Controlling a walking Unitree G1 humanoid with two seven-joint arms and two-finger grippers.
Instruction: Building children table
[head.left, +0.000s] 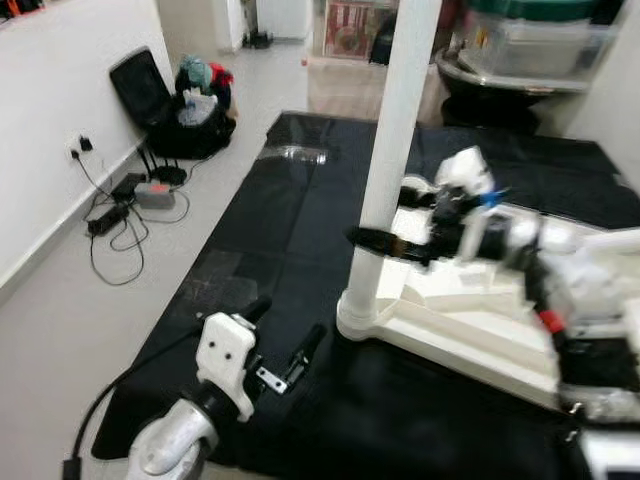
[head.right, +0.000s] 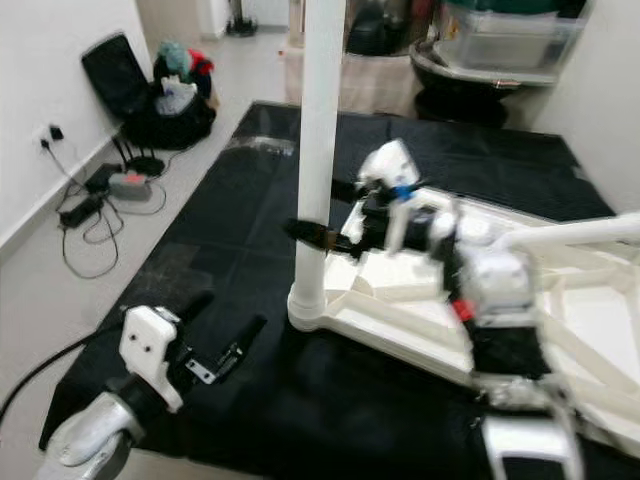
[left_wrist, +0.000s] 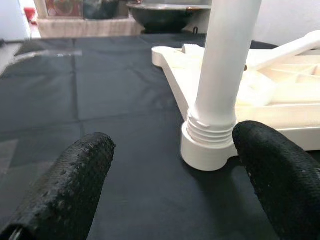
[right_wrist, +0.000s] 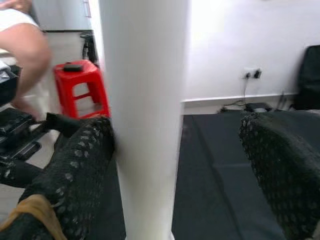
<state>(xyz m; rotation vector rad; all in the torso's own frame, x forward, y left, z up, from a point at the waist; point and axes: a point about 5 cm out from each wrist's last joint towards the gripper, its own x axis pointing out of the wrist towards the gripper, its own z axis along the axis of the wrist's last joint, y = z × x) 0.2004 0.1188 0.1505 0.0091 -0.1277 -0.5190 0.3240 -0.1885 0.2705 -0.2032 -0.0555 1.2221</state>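
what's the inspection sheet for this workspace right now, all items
surface: black mat spread on a table top
job's things: white table leg standing upright in the corner socket of the upturned white tabletop
clutter: black bag with cloth items by the wall
grippers: right gripper around the leg, jaws open, one finger against it; left gripper low over the mat, jaws open, facing the leg's base
cables: black cords and a power strip near a wall socket
surroundings: red stool; a person's leg; storage boxes
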